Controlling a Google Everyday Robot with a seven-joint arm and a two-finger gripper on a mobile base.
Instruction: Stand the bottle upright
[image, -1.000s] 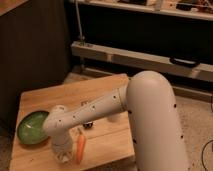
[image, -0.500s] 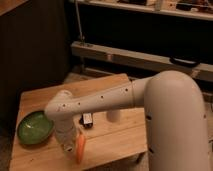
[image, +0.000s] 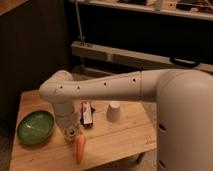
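My arm reaches in from the right and bends down over the left half of the wooden table (image: 125, 137). The gripper (image: 70, 129) hangs below the white wrist, well above the table between the green bowl and the carrot. It is shut on the bottle (image: 73, 132), a small clear thing with a pale top that shows just under the wrist. The wrist hides most of the bottle, so I cannot tell how far it tilts. An orange carrot (image: 80, 148) lies right in front of it, close to the table's front edge.
A green bowl (image: 36, 126) sits at the table's left end. A flat black packet (image: 87, 114) lies behind the gripper, and a white upside-down cup (image: 114, 111) stands to its right. A dark shelf with a metal rail (image: 130, 57) runs behind the table.
The wrist and gripper have moved up, higher above the table, with the bottle staying at the gripper.
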